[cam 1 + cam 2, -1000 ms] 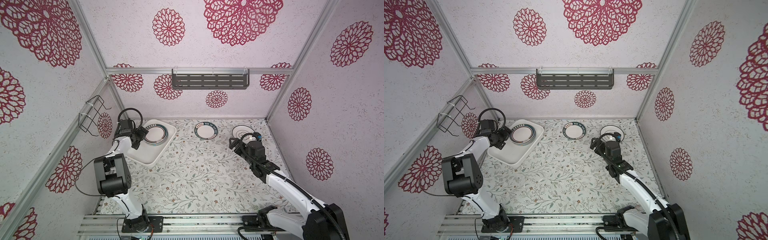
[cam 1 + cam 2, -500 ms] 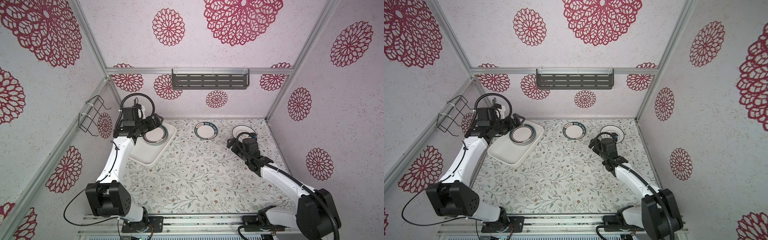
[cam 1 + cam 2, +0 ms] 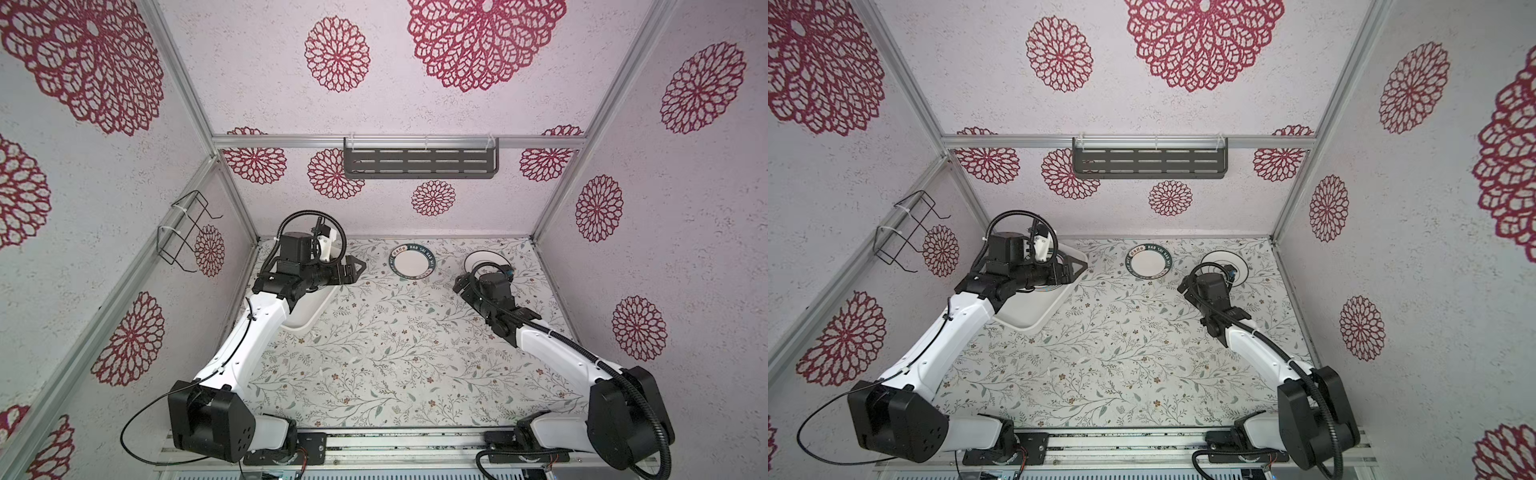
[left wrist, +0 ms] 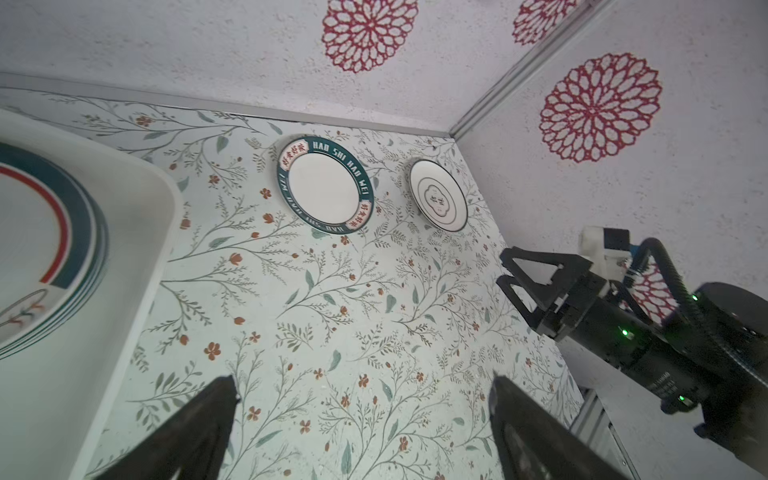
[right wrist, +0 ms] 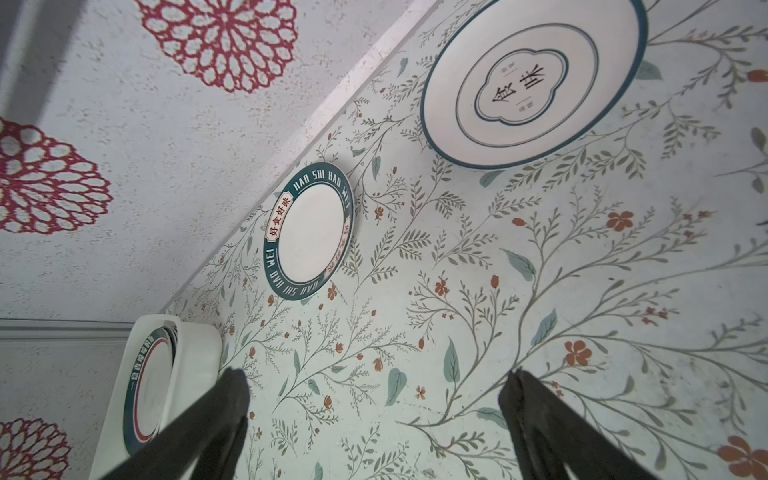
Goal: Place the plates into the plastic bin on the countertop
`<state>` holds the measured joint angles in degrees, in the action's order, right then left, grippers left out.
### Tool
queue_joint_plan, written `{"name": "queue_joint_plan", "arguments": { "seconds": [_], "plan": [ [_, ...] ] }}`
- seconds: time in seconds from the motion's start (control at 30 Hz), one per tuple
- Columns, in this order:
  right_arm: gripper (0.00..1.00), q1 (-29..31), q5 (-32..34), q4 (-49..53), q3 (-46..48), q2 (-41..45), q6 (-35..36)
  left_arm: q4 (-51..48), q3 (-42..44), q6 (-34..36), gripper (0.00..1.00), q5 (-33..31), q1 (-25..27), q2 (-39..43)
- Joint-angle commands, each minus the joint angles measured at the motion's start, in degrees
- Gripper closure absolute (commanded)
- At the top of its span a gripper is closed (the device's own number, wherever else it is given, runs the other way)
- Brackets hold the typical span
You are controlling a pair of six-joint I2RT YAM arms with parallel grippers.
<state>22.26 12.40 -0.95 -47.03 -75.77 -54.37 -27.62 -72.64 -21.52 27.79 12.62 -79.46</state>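
Hovering by the plastic bin in the back left corner of the countertop with the left gripper spread wide and empty, aimed at the teal-lettered plate lying flat near the middle of the back edge. Waiting with the right gripper, equally spread and empty, just beside the ringed plate near the back right corner. Best to approach low, straddle the raised lip with one finger above and one beneath, pinch gently, lift level, then lower onto the stacked plates in the bin without clipping its wall.
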Motion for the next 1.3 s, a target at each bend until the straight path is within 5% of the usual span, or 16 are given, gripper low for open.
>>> {"name": "queue_joint_plan", "arguments": {
  "seconds": [0.0,0.3,0.5,0.97,1.27],
  "plan": [
    [0.01,-0.45,2.09,1.27,-1.80,-0.30,-1.66,1.84,-0.48,1.52,0.03,2.15,2.39,-0.82],
    [0.01,-4.55,-0.81,-2.16,0.70,-2.87,-4.20,-0.41,-0.63,4.40,0.03,0.39,13.34,-5.03],
    [0.01,-10.31,-3.88,-7.48,4.58,-3.60,-6.07,-6.74,-3.38,9.03,0.03,-8.00,20.61,-8.29],
    [0.05,-24.28,-15.83,-30.55,10.24,-14.94,-11.02,-7.51,-3.73,9.48,0.03,-9.95,22.01,-9.11],
    [0.24,-26.47,-18.42,-34.91,3.39,-27.59,-13.09,-7.92,-4.00,9.86,0.03,-10.32,22.10,-9.57]
  ]
}}
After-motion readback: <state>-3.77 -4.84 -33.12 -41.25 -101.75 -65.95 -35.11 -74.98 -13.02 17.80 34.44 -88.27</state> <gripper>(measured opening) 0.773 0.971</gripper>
